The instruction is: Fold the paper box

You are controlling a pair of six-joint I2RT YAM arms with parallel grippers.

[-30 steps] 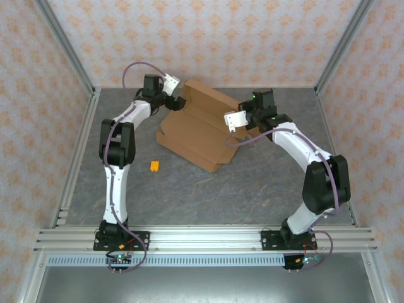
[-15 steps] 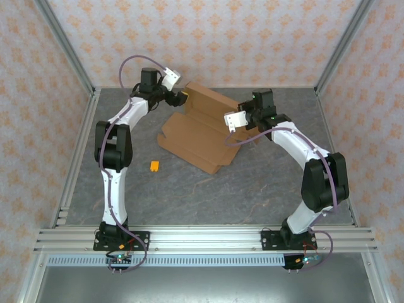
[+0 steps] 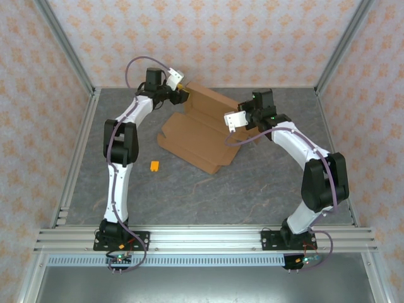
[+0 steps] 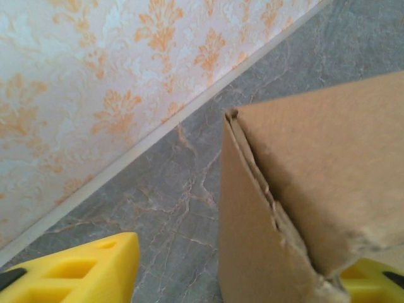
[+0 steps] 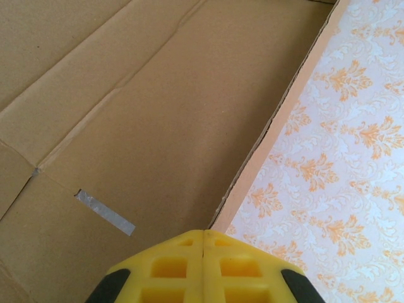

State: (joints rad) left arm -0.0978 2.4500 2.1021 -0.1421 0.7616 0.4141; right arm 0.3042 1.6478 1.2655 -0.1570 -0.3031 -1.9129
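Fingers (image 4: 82, 268) of left gripper (image 3: 181, 86) spread apart, frayed corner of plain brown cardboard paper box (image 3: 199, 132) between them, gap beside one. Fingers (image 5: 180, 265) of right gripper (image 5: 203, 240) pressed together, just beside raised box wall. Paper box at far middle of grey marbled table (image 3: 252, 189), one corner close to back wall; wide bare surface nearer. One box, one small orange-yellow piece (image 3: 154, 166), two arms. Partly folded, creased, one grey tape strip (image 5: 104, 211).
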